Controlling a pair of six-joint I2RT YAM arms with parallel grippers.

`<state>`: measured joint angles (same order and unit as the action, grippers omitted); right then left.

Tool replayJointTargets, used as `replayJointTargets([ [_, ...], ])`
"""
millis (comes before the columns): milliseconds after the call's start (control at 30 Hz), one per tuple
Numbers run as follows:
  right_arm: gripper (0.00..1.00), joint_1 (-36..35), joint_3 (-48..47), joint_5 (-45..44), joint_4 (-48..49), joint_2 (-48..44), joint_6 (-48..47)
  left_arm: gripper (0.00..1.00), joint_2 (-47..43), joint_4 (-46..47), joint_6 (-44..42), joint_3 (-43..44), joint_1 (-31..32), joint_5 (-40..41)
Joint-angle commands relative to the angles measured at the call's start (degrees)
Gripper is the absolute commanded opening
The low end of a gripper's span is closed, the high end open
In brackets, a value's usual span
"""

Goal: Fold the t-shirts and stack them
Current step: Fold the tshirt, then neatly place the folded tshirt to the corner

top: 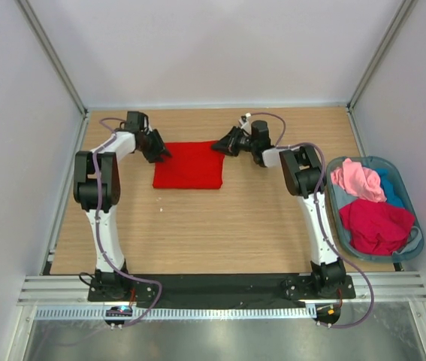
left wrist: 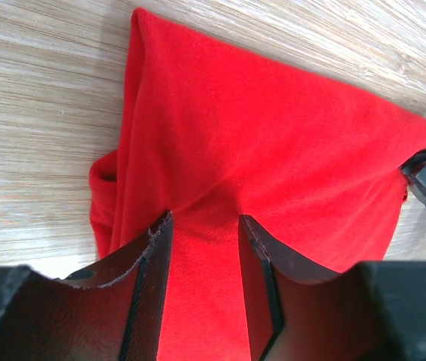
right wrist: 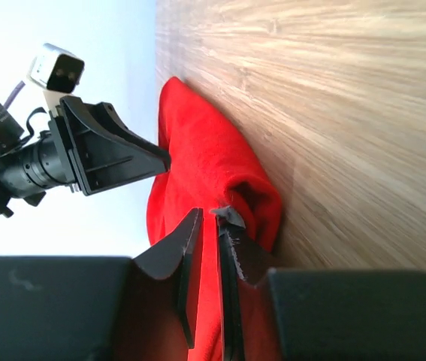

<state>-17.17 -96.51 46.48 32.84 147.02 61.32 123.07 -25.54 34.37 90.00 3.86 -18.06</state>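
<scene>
Red t-shirt (top: pixel 188 165): one, folded, bench's far middle | basket (top: pixel 416 242), right edge: three more, teal one (top: pixel 393 188) mostly hidden | left pincer (left wrist: pixel 205 226): released | right pincer (right wrist: pixel 211 214): grip unclear

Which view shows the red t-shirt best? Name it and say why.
Top external: the red t-shirt appears nearly whole, a folded rectangle lying flat. The left wrist view shows only part of it, close up and creased. The right wrist view shows it edge-on, one bunched corner nearest.
</scene>
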Motion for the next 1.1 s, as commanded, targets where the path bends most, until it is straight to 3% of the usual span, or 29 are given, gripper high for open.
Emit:
replayJointTargets([
  [0, 0.21, 1.6, 1.8, -4.1, 5.4, -1.9, 0.2, 0.43, -0.4, 0.6, -1.2, 1.1, -1.0, 1.1],
  [133, 0.32, 1.5, -2.5, -1.7, -7.3, -7.9, -4.2, 0.44, -4.8, -2.7, -1.1, 2.7, -0.9, -0.8],
  [167, 0.46, 1.4, -2.8, -2.1, -11.1, -9.5, -5.7, 0.45, -5.8, -3.5, -1.3, 3.1, -0.9, -0.8],
  [333, 0.61, 0.2, -0.1, -16.8, -37.0, -19.2, -18.3, 0.45, -11.5, -7.1, -2.1, 0.2, -0.9, -1.3],
  [500, 0.70, -3.7, 2.1, -28.6, -47.3, -24.1, -22.4, 0.46, -18.3, -6.3, -2.3, -11.1, -0.9, -2.8],
  [633, 0.72, -8.1, -0.7, -36.5, -55.2, -23.4, -25.1, 0.45, -20.9, -4.4, -3.3, -18.5, -0.6, -3.5],
  [900, 0.69, -10.0, -0.5, -40.9, -55.4, -19.7, -26.8, 0.45, -17.8, -3.4, -5.8, -24.2, -0.6, -0.6],
  [1067, 0.46, -9.3, 3.3, -37.0, -48.7, -19.8, -28.2, 0.45, -17.0, -3.3, -5.3, -26.1, -0.7, 0.1],
])
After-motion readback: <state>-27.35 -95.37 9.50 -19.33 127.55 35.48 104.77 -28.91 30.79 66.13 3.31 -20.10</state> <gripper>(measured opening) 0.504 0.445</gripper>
